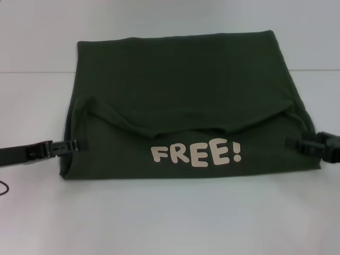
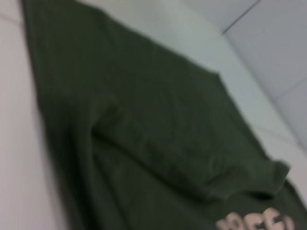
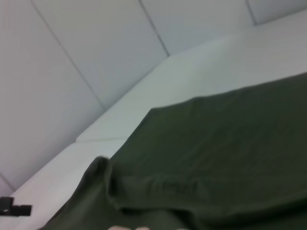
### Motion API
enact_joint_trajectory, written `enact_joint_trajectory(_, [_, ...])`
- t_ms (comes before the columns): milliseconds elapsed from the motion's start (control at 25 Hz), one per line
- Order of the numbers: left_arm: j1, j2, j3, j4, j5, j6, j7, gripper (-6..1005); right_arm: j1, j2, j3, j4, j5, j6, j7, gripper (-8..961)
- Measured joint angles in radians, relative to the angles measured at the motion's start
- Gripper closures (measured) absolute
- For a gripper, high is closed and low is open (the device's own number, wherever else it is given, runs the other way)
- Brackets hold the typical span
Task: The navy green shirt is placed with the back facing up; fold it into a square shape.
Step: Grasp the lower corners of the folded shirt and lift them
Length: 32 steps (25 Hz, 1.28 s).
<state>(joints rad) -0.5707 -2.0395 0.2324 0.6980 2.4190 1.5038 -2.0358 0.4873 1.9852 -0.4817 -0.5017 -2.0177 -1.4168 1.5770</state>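
White table (image 1: 170,223): both pincers hover at shirt (image 1: 180,90) edges.

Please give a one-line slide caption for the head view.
Both grippers flank a partly folded dark olive-green cotton shirt.

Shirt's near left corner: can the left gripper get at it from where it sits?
Probably yes. The left gripper is already at the navy green shirt's left edge, just above that corner, and only bare table lies between them.

Bare table (image 1: 170,223) is left all around the shirt (image 1: 186,85); its side edges are flanked by the left gripper (image 1: 74,145) and right gripper (image 1: 291,142).
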Motion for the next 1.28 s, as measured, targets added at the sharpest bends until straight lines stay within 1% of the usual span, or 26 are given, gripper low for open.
enact_joint_trajectory(120, [-0.013, 0.001, 0.024, -0.003, 0.045, -0.038, -0.015, 116, 0.008, 0.005, -0.014, 0.0, -0.046, -0.018, -0.009, 37])
enact_joint_trajectory(160, [-0.013, 0.001, 0.024, -0.003, 0.045, -0.038, -0.015, 116, 0.012, 0.006, -0.029, -0.001, -0.061, -0.031, -0.016, 37])
enact_joint_trajectory(240, [-0.016, -0.003, 0.067, -0.003, 0.056, -0.089, -0.035, 116, 0.018, 0.008, -0.073, -0.001, -0.078, -0.054, -0.033, 37])
enact_joint_trajectory(280, [-0.016, -0.004, 0.072, -0.003, 0.057, -0.096, -0.036, 116, 0.024, 0.012, -0.118, -0.001, -0.084, -0.066, -0.047, 37])
enact_joint_trajectory(440, [-0.018, -0.005, 0.099, -0.003, 0.058, -0.119, -0.041, 117, 0.032, 0.018, -0.147, -0.002, -0.086, -0.066, -0.05, 36])
enact_joint_trajectory(760, [-0.022, -0.008, 0.126, -0.003, 0.062, -0.14, -0.047, 118, 0.038, 0.02, -0.148, -0.006, -0.085, -0.06, -0.05, 36])
enact_joint_trajectory(1120, [-0.021, -0.012, 0.137, -0.004, 0.068, -0.129, -0.083, 120, 0.043, 0.021, -0.143, -0.015, -0.081, -0.059, -0.047, 37])
enact_joint_trajectory(1280, [-0.021, -0.014, 0.164, -0.005, 0.069, -0.127, -0.102, 122, 0.047, 0.021, -0.142, -0.015, -0.08, -0.059, -0.046, 37])
